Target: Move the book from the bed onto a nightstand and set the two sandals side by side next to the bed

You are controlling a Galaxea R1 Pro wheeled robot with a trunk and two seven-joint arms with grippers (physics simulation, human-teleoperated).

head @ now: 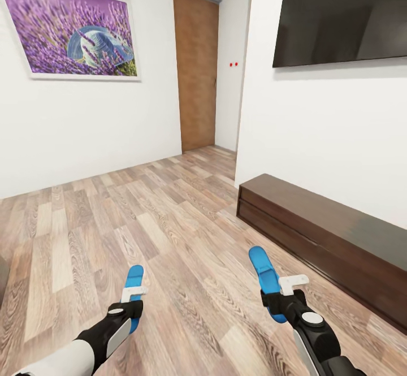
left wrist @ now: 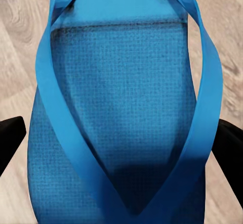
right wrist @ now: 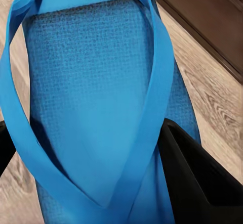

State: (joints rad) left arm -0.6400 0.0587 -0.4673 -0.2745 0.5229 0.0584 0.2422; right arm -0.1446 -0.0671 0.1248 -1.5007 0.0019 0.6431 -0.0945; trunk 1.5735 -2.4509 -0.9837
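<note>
2 sandals in transit: left gripper (head: 131, 298) clamps sandal (head: 134, 285), right gripper (head: 281, 294) clamps other sandal (head: 265, 285) (lower frame). Next: locate bed, set pair alongside.

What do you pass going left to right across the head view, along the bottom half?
Left gripper holding a sandal → right gripper holding the other sandal → dark bench by the wall.

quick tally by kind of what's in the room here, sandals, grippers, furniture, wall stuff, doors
sandals: 2, one in the left gripper, one in the right gripper
grippers: 2
benches: 1
pictures: 1
screens: 1
doors: 1
total: 8
</note>
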